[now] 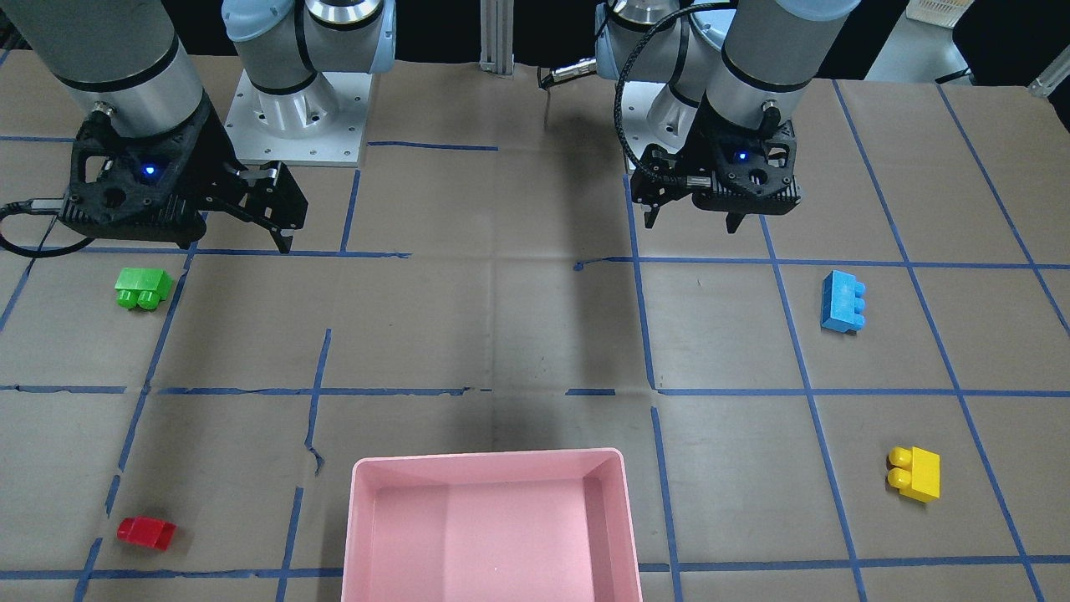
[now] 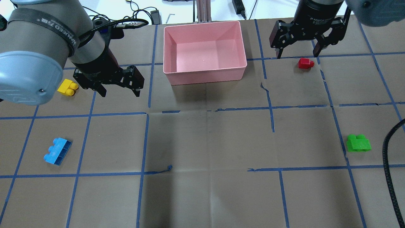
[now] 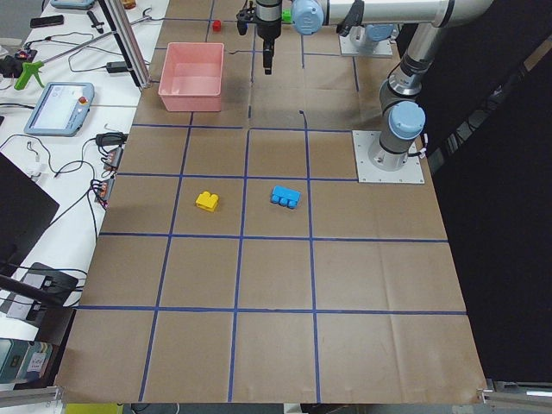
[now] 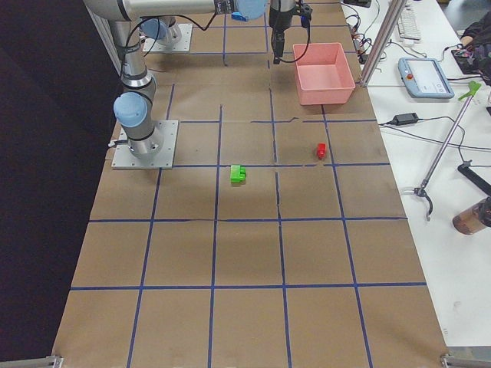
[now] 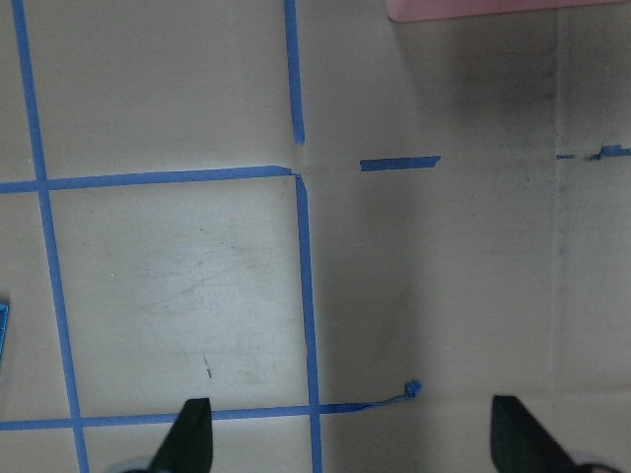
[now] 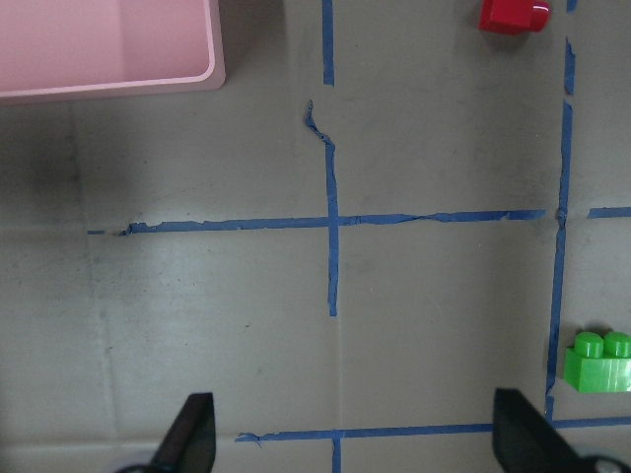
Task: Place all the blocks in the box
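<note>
While my left hand (image 2: pixel 121 94) and right hand (image 2: pixel 298 56) hang spread and empty, the box (image 2: pixel 205 68) holds nothing; green block (image 2: pixel 358 143), blue block (image 2: pixel 57 151), yellow block (image 2: pixel 67 87) and red block (image 2: pixel 305 63) dot the counter (image 2: pixel 205 142).

left gripper (image 5: pixel 355 434): jaws wide apart over surface (image 5: pixel 177 286) | box (image 5: pixel 493 9): pink rim just beyond tape cross (image 5: pixel 299 173)

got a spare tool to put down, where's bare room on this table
In the overhead view, the widest bare patch is the middle, bordered by the box above, the blue block at left and the green block at right. The strip below those two is bare too. Tighter beside the box, by the yellow block and red block.
</note>
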Available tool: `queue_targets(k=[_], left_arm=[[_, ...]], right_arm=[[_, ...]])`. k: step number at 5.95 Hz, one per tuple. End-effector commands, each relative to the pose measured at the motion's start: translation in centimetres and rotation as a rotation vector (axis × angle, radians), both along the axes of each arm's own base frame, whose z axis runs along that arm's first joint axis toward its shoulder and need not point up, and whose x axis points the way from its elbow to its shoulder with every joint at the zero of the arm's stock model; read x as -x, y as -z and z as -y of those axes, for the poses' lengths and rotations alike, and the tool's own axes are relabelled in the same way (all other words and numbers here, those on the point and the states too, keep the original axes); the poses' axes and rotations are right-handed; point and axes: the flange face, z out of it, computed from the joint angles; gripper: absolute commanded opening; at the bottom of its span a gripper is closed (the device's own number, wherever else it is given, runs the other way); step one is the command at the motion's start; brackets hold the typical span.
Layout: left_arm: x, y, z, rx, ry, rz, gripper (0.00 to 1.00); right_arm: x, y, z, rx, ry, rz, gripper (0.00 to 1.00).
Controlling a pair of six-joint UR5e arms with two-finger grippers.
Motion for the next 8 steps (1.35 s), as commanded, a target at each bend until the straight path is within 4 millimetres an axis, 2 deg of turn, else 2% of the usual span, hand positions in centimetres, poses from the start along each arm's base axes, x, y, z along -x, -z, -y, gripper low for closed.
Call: queue_targets(k=[1, 4, 5, 6, 7, 8], left_arm=[[0.0, 0.7, 0.0, -0.012, -0.006, -0.001, 1.0], [-0.2, 1.0, 0.0, -0.014, -0.003, -0.002, 1.0], [-0.3, 0.9, 0.1, -0.009, 0.001, -0.001, 1.0], [-0.3, 1.3, 0.1, -0.012, 0.005, 0.004, 1.0], [-0.8, 1.0, -0.2, -0.009, 0.032, 0.009, 1.0], [-3.5, 1.2, 0.5, -0.015, 0.079, 0.009, 1.0]], right_arm=[[0.0, 0.1, 0.1, 0.001, -0.002, 0.0, 1.0], [0.6, -0.3, 0.4, 0.018, 0.015, 0.0, 1.0], [1.9, -1.6, 0.9, 0.048, 0.03, -0.001, 1.0], [5.0, -2.5, 1.6, 0.061, 0.081, 0.003, 1.0], [9.6, -2.9, 2.4, 0.07, 0.096, 0.008, 1.0], [15.4, -2.0, 2.8, 0.049, 0.027, 0.001, 1.0]])
